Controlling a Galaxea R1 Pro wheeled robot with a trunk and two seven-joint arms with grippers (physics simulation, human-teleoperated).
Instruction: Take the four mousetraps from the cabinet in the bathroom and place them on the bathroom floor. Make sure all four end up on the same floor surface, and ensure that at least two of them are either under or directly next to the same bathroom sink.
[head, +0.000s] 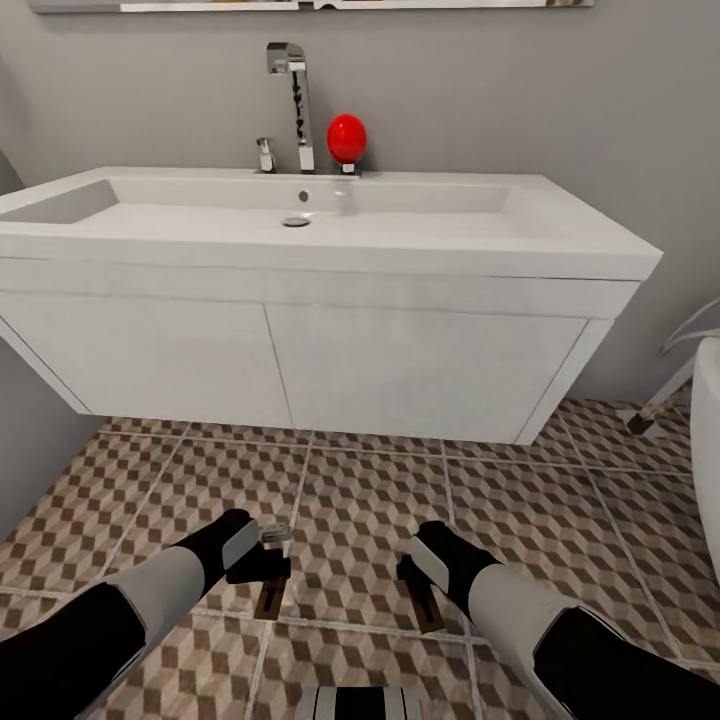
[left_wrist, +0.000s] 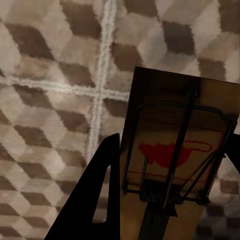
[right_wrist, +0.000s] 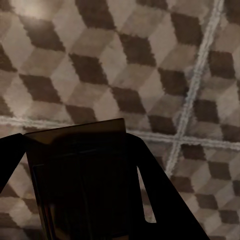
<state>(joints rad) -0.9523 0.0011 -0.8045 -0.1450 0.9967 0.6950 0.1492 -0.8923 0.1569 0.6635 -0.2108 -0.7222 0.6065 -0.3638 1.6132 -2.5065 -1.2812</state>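
1. Left gripper was clamped on a mousetrap. In the left wrist view the wooden slab sat between the two dark fingers, wire bar and red mark facing the camera.
2. Right gripper had its fingers closed on a second mousetrap, a dark slab wedged between them. From the head view, that one hung, edge pointing down at the tiles.
3. Both traps were held well above the bathroom floor, near a grout crossing. Neither was touching yet.
4. The sink with its chrome tap and red ball sat ahead on a white vanity unit, well apart from both hands.
5. My worry: letting go here would leave the traps out in the open, not really under or right beside the sink, so that condition may fail. Also, released on edge, they could tip or bounce; the left one looked tilted.
6. The cabinet trip for the other two looked pending.
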